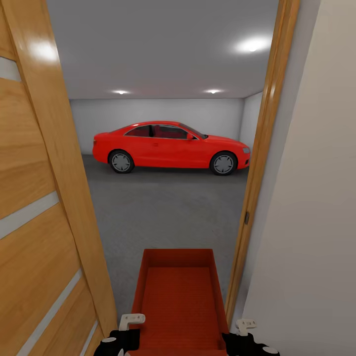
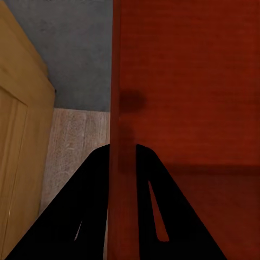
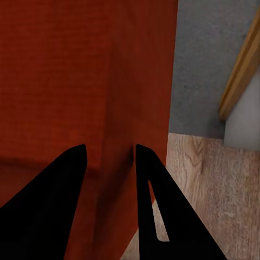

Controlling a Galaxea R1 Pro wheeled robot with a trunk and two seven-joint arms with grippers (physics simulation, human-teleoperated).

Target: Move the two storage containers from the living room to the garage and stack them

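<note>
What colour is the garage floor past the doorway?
Dark mottled grey floor, clearest in the head view.

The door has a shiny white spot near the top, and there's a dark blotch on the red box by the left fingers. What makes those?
Head view: the spot on the wooden door is glare, likely from ceiling lights. Left wrist view: the blotch on the storage container looks like a soft shadow; the fingers are plain black, without detail.

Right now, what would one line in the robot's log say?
place: doorway into garage | carrying: storage container | left gripper: shut on wall | right gripper: shut on wall | ahead: red car
</note>
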